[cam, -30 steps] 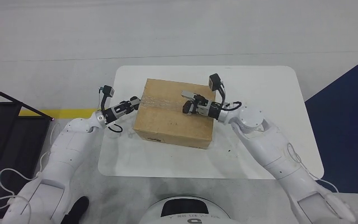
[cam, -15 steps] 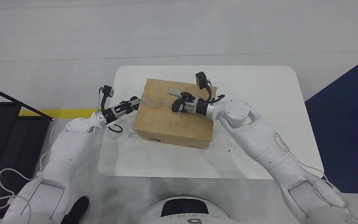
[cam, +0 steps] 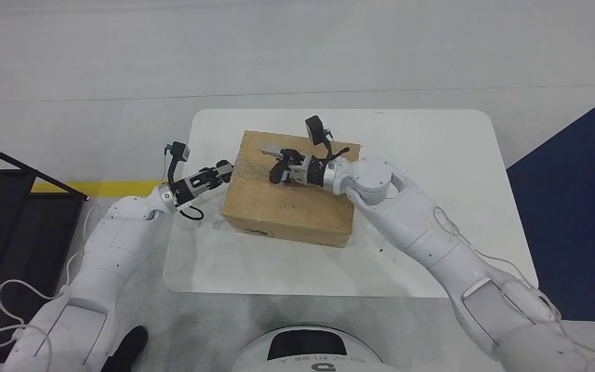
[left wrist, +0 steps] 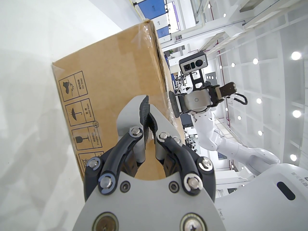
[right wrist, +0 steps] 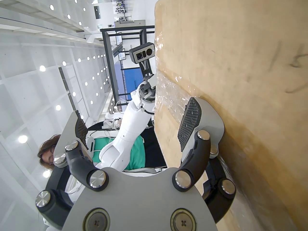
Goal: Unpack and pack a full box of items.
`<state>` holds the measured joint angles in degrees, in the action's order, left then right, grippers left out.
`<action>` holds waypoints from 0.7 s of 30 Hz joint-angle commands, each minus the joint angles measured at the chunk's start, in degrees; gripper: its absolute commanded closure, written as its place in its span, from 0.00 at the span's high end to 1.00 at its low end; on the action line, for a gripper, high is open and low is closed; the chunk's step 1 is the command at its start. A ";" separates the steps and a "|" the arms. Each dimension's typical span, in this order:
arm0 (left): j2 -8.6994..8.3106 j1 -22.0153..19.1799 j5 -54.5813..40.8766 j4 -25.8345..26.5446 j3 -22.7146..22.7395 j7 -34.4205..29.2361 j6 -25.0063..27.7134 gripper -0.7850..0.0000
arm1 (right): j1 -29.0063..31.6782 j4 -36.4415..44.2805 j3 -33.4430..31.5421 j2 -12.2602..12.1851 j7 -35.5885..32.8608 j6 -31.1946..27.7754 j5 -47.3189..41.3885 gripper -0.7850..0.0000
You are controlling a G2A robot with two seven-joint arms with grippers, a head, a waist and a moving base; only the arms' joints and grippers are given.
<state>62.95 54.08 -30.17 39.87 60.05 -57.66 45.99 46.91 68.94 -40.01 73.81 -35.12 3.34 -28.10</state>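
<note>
A closed cardboard box [cam: 288, 205] stands on the white table [cam: 437, 186], a strip of clear tape [right wrist: 168, 90] running along its top seam. My right gripper [cam: 276, 165] hovers open over the left part of the top. One finger [right wrist: 190, 118] lies against the cardboard beside the tape and the other is out in the air. My left gripper [cam: 226, 170] sits shut at the box's left side [left wrist: 108, 73], just under the top edge where the tape ends. The left wrist view has the right gripper [left wrist: 174, 105] farther off along that edge.
Bare table lies to the right of the box and in front of it. A black rack [cam: 23, 200] stands on the floor off the table's left side. The box takes up the table's middle left.
My right gripper has slid left across the box top along the tape seam, toward the left gripper. The left arm and the box have stayed put.
</note>
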 commanded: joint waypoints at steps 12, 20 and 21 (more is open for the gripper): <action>0.00 0.00 0.00 0.00 0.00 0.00 0.00 0.00 | -5.09 -5.80 4.12 4.87 -0.29 -2.57 -2.19 1.00; 0.00 0.00 0.00 0.00 0.00 0.00 0.00 0.00 | -7.59 -12.02 5.87 8.05 -0.29 -3.75 -4.36 1.00; 0.00 0.00 0.00 0.00 0.00 0.00 0.00 0.00 | -7.91 -12.71 6.10 8.45 -0.34 -3.89 -4.47 1.00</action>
<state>62.95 54.08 -30.17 39.87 60.05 -57.66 45.99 39.33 57.04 -34.16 81.84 -35.38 -0.42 -32.44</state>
